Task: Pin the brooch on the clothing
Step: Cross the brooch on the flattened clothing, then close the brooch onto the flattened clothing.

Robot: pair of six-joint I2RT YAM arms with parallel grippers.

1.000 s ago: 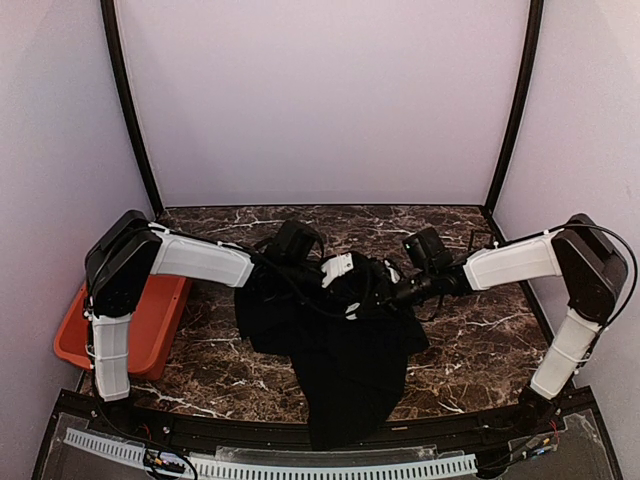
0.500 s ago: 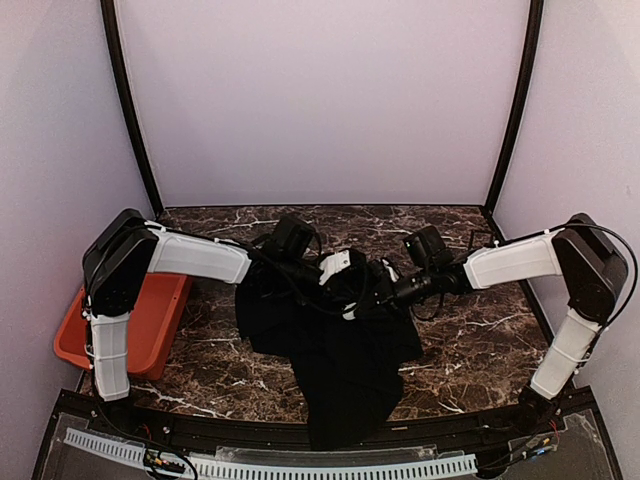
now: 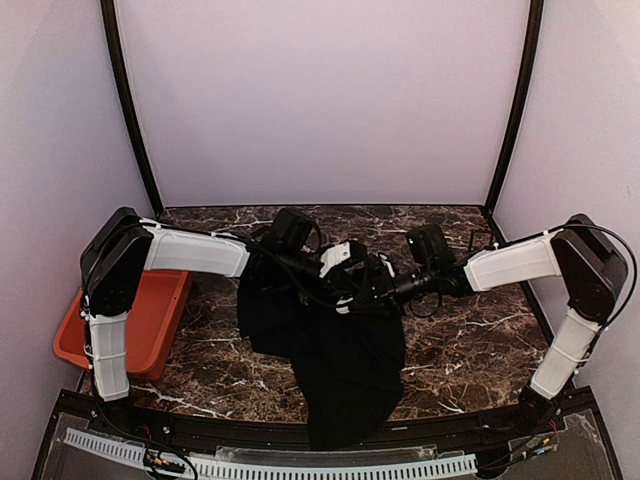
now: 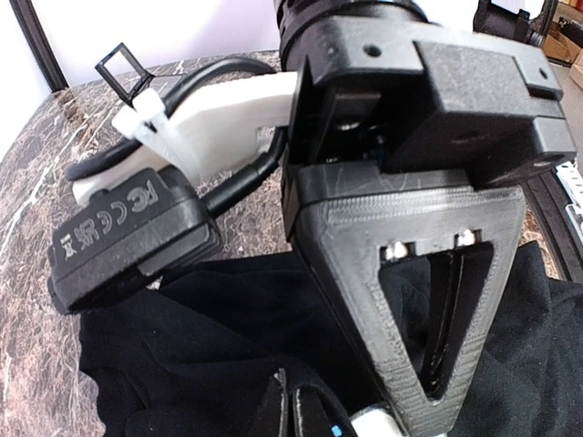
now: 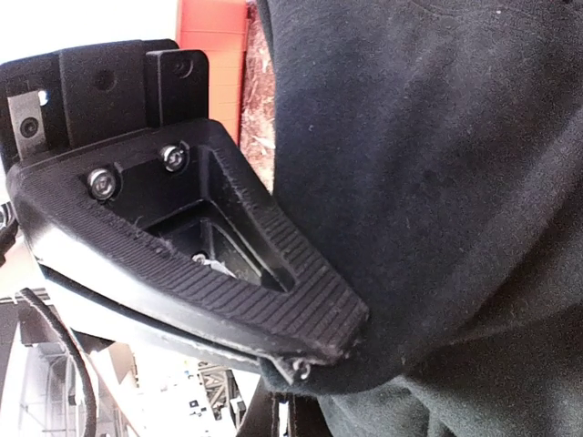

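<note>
Two robot arms meet over a black T-shirt (image 3: 345, 370) at the middle of a dark marble-patterned table (image 3: 470, 340). The garment is bunched at its far end, where the grippers come together. Its lower part lies spread on the tabletop and trails over the near edge. The right gripper (image 5: 305, 364), seen from its wrist camera, is clenched on a fold of the black cloth. The left gripper (image 3: 350, 285) is closed tight just beside it, over the shirt; whether it pinches fabric cannot be told. An orange bin (image 3: 160, 320) sits at the left, beside the left arm.
</note>
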